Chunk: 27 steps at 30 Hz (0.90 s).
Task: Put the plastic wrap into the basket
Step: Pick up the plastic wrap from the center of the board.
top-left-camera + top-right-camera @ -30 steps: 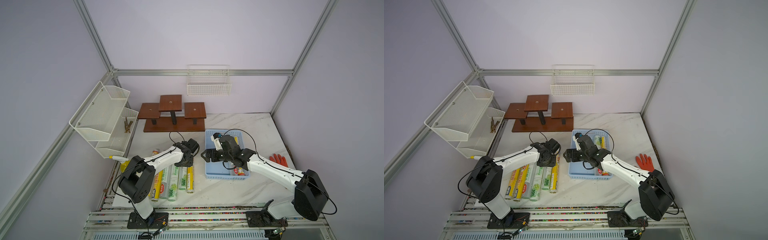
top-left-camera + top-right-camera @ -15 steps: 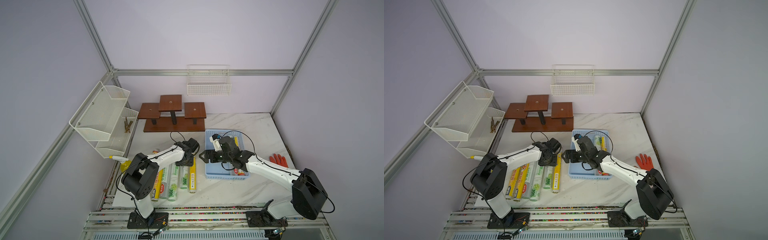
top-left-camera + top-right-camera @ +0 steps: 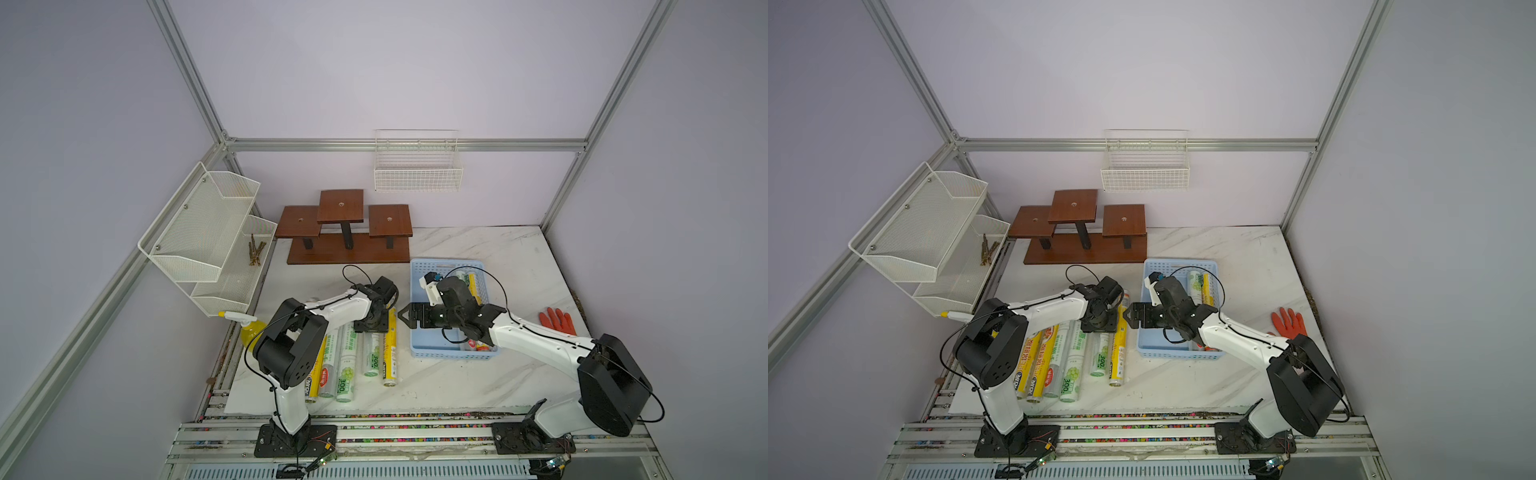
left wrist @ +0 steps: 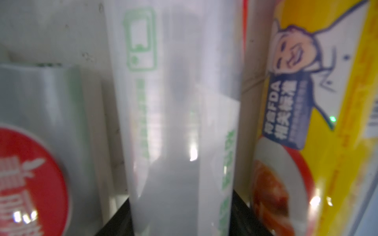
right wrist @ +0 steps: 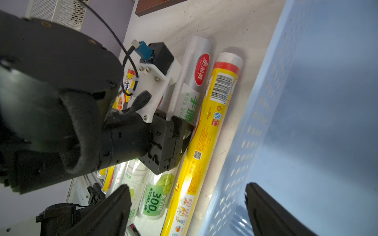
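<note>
Several plastic wrap rolls lie side by side on the table left of the light blue basket [image 3: 446, 263]; the nearest to it is a yellow roll [image 3: 390, 353] [image 5: 204, 132]. Inside the basket lie a white-green roll [image 3: 462, 276] and a yellow one [image 3: 473, 286]. My left gripper [image 3: 372, 324] points straight down onto the row. In the left wrist view its black fingers flank a white-green roll [image 4: 180, 122], slightly open, the roll resting on the table. My right gripper [image 3: 409, 318] [image 5: 190, 210] is wide open and empty, over the basket's left wall [image 5: 266, 102], facing the yellow roll.
A brown stepped wooden stand [image 3: 345, 232] sits at the back. A white wire basket [image 3: 417, 174] hangs on the rear wall, and a white mesh rack [image 3: 208, 232] on the left. An orange glove [image 3: 557, 322] lies right of the basket. A yellow spray bottle [image 3: 249, 332] stands by the left edge.
My left gripper has opened a little wider over the rolls. My right gripper has barely moved, still over the basket's left wall.
</note>
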Available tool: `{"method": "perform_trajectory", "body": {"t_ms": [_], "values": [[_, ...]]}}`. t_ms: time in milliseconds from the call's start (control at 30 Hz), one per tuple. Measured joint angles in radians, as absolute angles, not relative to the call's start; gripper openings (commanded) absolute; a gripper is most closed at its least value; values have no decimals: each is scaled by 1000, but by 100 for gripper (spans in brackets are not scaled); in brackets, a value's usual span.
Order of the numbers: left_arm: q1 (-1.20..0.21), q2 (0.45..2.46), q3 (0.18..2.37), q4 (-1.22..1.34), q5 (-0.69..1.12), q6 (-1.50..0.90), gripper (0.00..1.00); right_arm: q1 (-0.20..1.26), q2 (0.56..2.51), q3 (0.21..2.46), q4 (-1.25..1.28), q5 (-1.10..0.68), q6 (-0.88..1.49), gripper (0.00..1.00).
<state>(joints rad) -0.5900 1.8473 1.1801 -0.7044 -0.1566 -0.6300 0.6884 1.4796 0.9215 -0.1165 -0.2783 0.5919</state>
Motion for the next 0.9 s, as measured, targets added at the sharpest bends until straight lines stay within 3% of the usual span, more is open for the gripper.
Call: {"method": "perform_trajectory", "body": {"t_ms": [200, 333, 633, 900], "values": [[-590, 1847, 1182, -701, -156, -623, 39, 688, 1477, 921, -121, -255, 590, 92], [-590, 1838, 1183, -719, -159, -617, 33, 688, 1441, 916, -131, -199, 587, 93], [-590, 1634, 1242, -756, -124, -616, 27, 667, 1271, 886, -186, 21, 584, 96], [-626, 1610, 1263, -524, 81, -685, 25, 468, 1137, 813, -222, 58, 587, 96]]}}
